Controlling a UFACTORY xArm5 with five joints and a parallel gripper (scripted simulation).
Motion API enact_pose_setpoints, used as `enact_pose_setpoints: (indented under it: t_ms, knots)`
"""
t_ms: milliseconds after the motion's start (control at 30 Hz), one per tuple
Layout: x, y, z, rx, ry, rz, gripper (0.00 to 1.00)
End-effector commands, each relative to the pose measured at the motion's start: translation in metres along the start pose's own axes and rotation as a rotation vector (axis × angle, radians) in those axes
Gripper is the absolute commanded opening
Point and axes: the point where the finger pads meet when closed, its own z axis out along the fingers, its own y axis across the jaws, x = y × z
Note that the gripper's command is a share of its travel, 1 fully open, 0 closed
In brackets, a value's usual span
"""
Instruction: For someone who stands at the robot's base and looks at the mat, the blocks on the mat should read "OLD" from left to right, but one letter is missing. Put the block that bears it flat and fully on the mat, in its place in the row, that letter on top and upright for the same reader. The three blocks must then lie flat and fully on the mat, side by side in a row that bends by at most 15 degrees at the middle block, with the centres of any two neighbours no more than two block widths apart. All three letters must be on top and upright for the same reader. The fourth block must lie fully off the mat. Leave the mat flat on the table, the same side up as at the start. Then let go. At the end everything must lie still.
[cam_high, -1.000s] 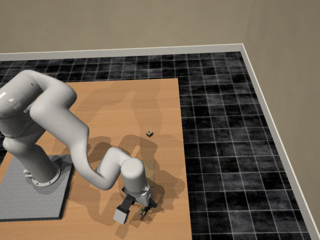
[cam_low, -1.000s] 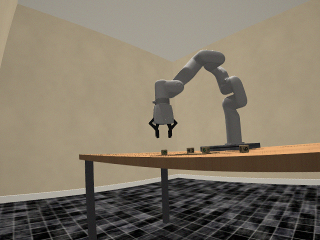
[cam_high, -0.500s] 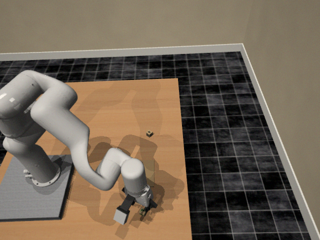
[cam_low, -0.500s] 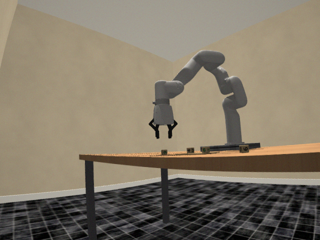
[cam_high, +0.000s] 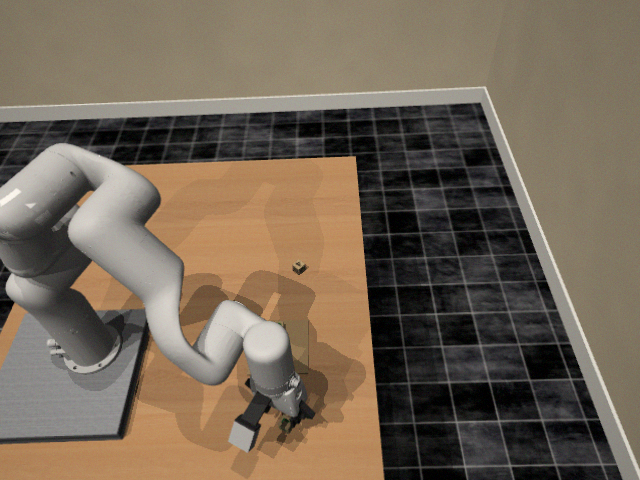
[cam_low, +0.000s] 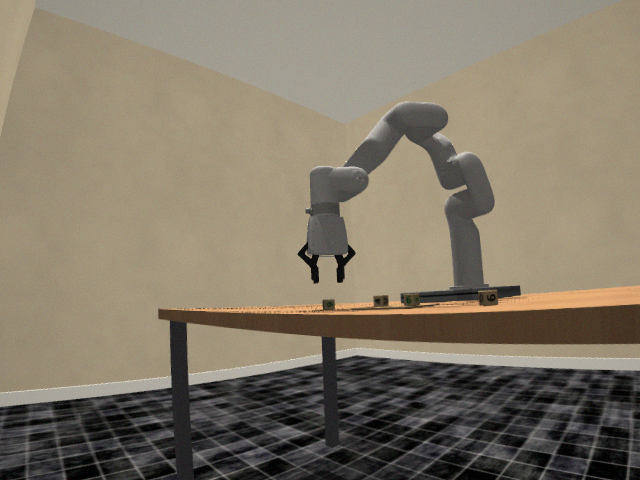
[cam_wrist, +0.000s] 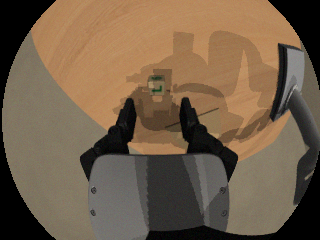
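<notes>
Block (cam_wrist: 156, 87) with green marking lies on the worktop (cam_low: 465, 310) directly below the fingers, just ahead of the tips in the wrist view and lined up with the gap between them. Gripper (cam_low: 326, 272) hangs well above it, pointing straight down, fingers part-spread, pinching nothing.

Step judged: pre-grasp hover over the stray block that sits off the mat (cam_high: 299, 346), on the side of the fingers away from it. Next move calls for a straight descent with the block kept centred in the gap, then a close on two opposite faces. The gap looks only somewhat wider than the block, so alignment matters.

Writing: exterior view shows green glyphs on side faces. The block nearest the base (cam_low: 488, 297) reads like "6" or "9", and another (cam_low: 411, 299) like "6". The one beneath the fingers is too small to read. Its top letter is blurred in the wrist view, so whether it is the missing one cannot be told.
</notes>
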Motion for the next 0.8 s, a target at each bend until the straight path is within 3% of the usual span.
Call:
enact_pose_setpoints:
  t_ms: [0, 767]
  knots:
    - [0.0, -0.001, 0.004, 0.004, -0.001, 0.0, 0.63]
    - [-0.001, -0.002, 0.029, 0.004, -0.001, 0.0, 0.63]
